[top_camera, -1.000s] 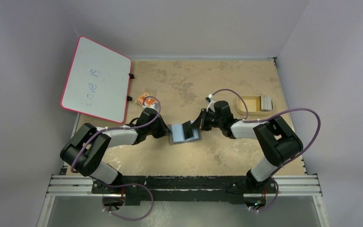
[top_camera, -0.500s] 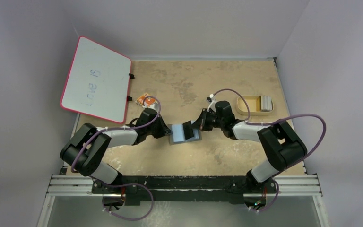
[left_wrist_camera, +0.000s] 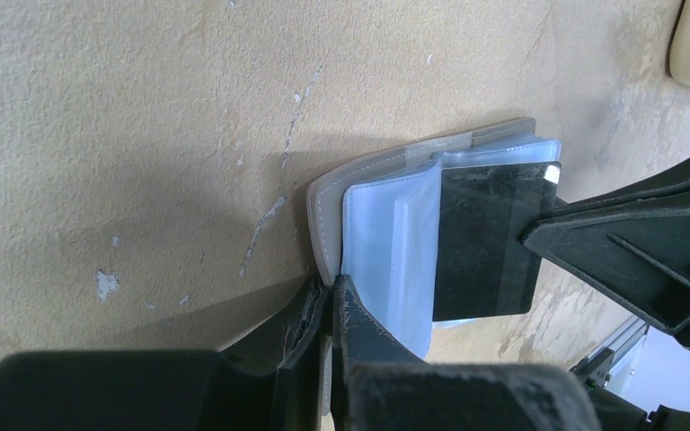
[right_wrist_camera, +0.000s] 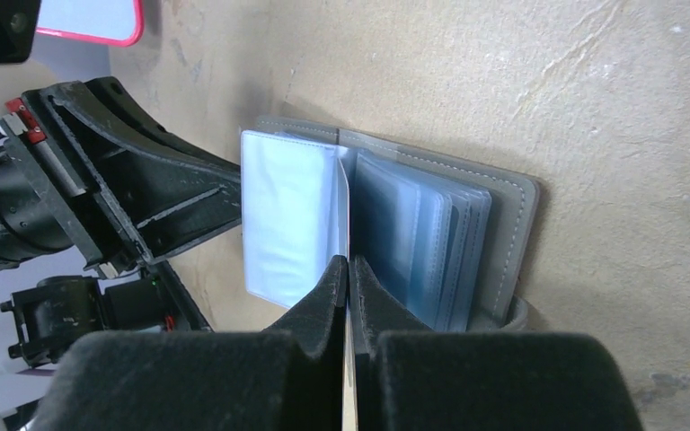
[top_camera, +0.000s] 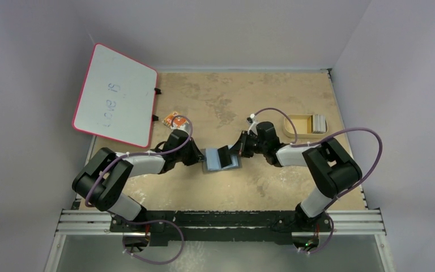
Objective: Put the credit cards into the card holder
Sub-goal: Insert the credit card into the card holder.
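Top view, bottom edge: both arm bases sit on the rail, and the arms reach up-frame and meet at frame centre.

Left end effector (left_wrist_camera: 329,294): bottom centre of the left wrist view. Fingers are together, clamped on the grey cover edge of the card holder (left_wrist_camera: 386,166).

The card holder lies open on the tabletop (top_camera: 260,187) at the centre of the top view. Grey cover is down, with the pale blue clear sleeves fanned upward.

Right end effector (right_wrist_camera: 349,269): fingers are pressed together on one held card (left_wrist_camera: 483,241). The card is edge-on in the right wrist view and shows a dark face in the left wrist view. It stands upright with its lower edge among the sleeves near the fold. Cannot tell whether it is inside a sleeve or between two.

Farther up, right of centre: a tan tray (top_camera: 297,126) holds the credit cards (top_camera: 318,123), a grey stack at its right end, well apart from the holder.

Left of centre is a small orange item (top_camera: 173,119), too small to identify.

Upper left: a red-rimmed whiteboard (top_camera: 116,95), tilted, overhangs the tabletop's left edge.
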